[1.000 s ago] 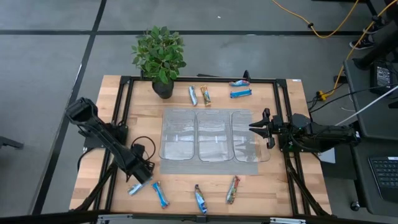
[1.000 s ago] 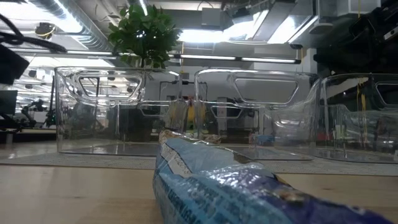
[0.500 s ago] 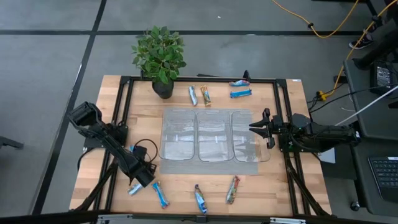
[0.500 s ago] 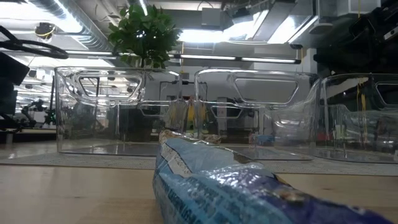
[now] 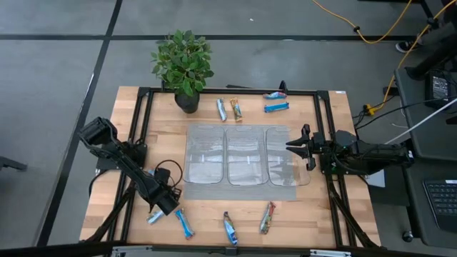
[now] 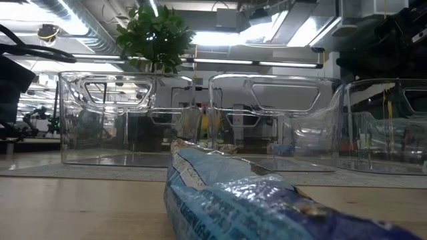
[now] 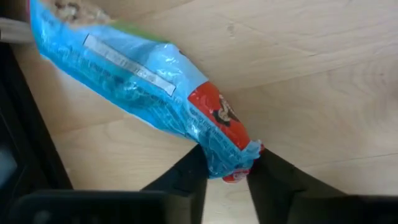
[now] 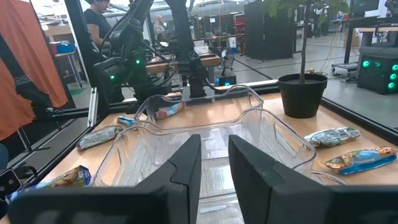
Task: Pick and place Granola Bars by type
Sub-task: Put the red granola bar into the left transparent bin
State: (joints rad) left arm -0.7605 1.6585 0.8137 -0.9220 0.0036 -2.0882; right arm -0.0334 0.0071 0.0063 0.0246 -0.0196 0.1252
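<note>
Several foil-wrapped Granola Bars lie flat on the wooden table. A blue one (image 5: 155, 215) is at the near left, and my left gripper (image 5: 162, 209) is low over the table and shut on it. Three more bars (image 5: 184, 223) (image 5: 230, 228) (image 5: 267, 218) lie along the near edge. Others (image 5: 221, 109) (image 5: 276, 107) lie along the far edge. My right gripper (image 5: 291, 146) hovers over the rightmost clear bin (image 5: 285, 165). Its fingers stand a narrow gap apart with nothing between them. My left gripper pinches the blue bar's crimped end (image 7: 231, 163), just past the red patch, between its two fingers (image 7: 189, 180). The fingers slant down from above onto that end. The rest of the bar (image 7: 124, 68) stretches away from them and lies on the wood.
Three clear bins (image 5: 246, 165) stand side by side on a grey mat in the table's middle. A potted plant (image 5: 184, 64) is at the far edge. A black frame rail (image 5: 136, 135) runs along the table's sides. A blue bar (image 6: 233, 200) fills the low view's foreground.
My left gripper has closed on the blue bar at the near left. The bars and my right arm have kept still.
</note>
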